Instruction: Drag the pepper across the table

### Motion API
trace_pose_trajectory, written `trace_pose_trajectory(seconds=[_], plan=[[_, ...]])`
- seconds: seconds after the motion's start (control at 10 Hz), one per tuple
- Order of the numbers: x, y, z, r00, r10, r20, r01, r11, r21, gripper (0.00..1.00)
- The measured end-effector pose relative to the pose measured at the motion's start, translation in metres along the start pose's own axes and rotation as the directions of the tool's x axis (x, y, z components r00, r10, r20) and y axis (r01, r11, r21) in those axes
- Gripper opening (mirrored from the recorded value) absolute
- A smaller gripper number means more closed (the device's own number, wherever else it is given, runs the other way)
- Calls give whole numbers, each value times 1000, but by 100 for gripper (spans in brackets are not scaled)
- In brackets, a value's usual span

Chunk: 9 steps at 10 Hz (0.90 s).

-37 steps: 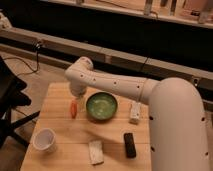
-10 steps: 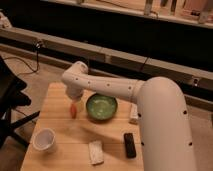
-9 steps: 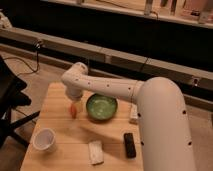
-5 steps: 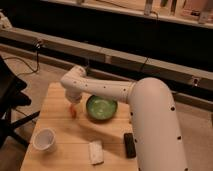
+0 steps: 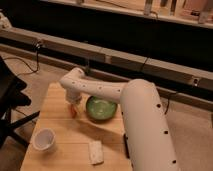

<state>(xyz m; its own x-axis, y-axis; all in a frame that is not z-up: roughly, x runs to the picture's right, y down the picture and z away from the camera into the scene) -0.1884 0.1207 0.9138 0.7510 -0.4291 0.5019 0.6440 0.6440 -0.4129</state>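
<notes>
The pepper (image 5: 73, 111) is a small orange-red slender piece lying on the wooden table (image 5: 57, 125), just left of the green bowl (image 5: 101, 108). My gripper (image 5: 74, 103) hangs from the white arm and is down right over the pepper's upper end. The gripper's tips are in view, open and just above the pepper, not touching it yet.
A white cup (image 5: 44, 139) stands at the front left of the table. A white packet (image 5: 95, 152) lies at the front middle. A dark object (image 5: 125, 147) sits beside my arm at the front right. A black chair (image 5: 10, 100) is left of the table.
The arm has reached further left and down over the table, bringing the gripper over the pepper. The pepper has stayed beside the bowl.
</notes>
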Motion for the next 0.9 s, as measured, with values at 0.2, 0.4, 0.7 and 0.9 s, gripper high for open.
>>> trace_pose_trajectory(seconds=[0.2, 0.4, 0.7, 0.9], plan=[[-3, 0, 8, 1000, -20, -9, 20, 999, -31, 71], [-5, 1, 9, 999, -42, -19, 41, 998, -42, 49], [-3, 2, 4, 999, -40, -10, 39, 999, -32, 23], [-1, 1, 4, 1000, -30, -8, 30, 999, -35, 2]])
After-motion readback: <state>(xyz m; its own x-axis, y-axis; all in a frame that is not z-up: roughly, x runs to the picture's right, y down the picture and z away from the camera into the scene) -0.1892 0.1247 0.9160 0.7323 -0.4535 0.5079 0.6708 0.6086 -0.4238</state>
